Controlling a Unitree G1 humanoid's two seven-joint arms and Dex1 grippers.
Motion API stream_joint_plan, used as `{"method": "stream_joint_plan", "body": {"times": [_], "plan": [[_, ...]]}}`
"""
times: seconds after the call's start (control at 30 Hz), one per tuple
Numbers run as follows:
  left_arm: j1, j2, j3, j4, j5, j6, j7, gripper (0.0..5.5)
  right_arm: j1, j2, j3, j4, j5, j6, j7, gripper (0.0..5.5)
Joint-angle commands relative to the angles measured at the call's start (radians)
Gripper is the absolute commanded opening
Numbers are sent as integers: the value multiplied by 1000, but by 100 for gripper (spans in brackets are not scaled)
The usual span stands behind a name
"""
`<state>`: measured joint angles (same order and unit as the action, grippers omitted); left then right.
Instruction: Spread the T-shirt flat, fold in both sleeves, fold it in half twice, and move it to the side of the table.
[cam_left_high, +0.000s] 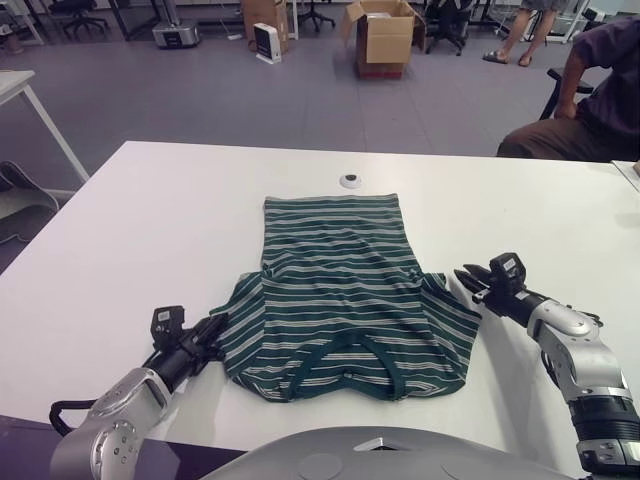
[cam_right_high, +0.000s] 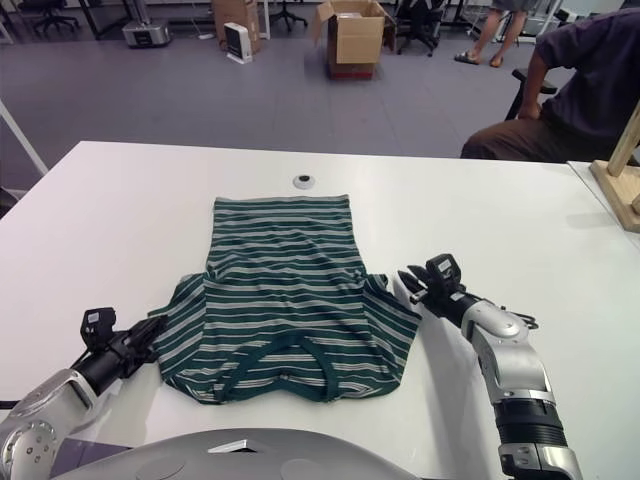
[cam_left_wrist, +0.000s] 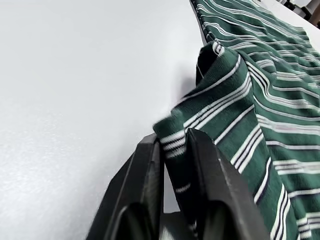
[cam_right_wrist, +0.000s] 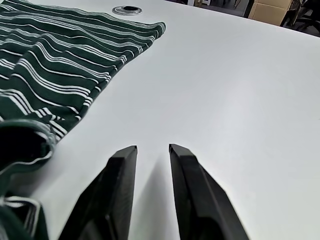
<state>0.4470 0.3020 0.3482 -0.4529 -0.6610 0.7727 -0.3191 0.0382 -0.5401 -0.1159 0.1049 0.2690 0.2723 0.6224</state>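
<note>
T-shirt (cam_left_high: 340, 290): soft knit, dark green w/ thin white stripes. Lies mid-table, collar toward robot, hem at far end, fabric lightly rippled. Left gripper (cam_left_wrist: 174, 146) is clamped on the left sleeve (cam_left_high: 238, 303) hem, cloth bunched btwn its black fingers. Right gripper (cam_right_wrist: 152, 150) sits just beside the right sleeve (cam_left_high: 452, 305), a narrow gap btwn its fingers, nothing in it, over the smooth white table (cam_left_high: 150, 220). Small round disc (cam_left_high: 350, 181) just past the hem. Sticker on left gripper housing too small to read.
</note>
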Motion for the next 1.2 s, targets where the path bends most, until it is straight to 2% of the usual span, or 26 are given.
{"method": "stream_joint_plan", "body": {"times": [0.03, 0.07, 0.17, 0.37, 0.5, 0.73, 0.87, 1.07, 1.2], "plan": [[-9, -13, 16, 14, -37, 24, 7, 23, -15, 5, 0, 3, -13, -9, -4, 119], [-10, -15, 27, 11, -59, 24, -3, 5, -11, 5, -3, 3, -11, -8, -3, 119], [-14, -21, 70, -20, -147, 16, -33, 2, 16, 9, -25, -11, 27, 12, 15, 119], [33, 20, 61, -200, -280, -2, -124, 2, 157, -8, -183, -86, 289, 176, 154, 119], [36, 62, -55, -312, -241, 15, -98, 2, 278, -15, -262, -163, 429, 293, 219, 119], [21, 137, -266, -343, -63, 0, -60, 2, 375, -17, -249, -197, 425, 332, 231, 119], [19, 145, -337, -293, 36, -35, -43, 2, 352, -3, -213, -176, 402, 347, 203, 119], [35, 139, -358, -305, 50, -62, -66, 93, 341, 22, -201, -179, 417, 373, 166, 119], [31, 139, -344, -302, 47, -79, -69, 167, 331, 39, -211, -201, 450, 383, 153, 45]]}}
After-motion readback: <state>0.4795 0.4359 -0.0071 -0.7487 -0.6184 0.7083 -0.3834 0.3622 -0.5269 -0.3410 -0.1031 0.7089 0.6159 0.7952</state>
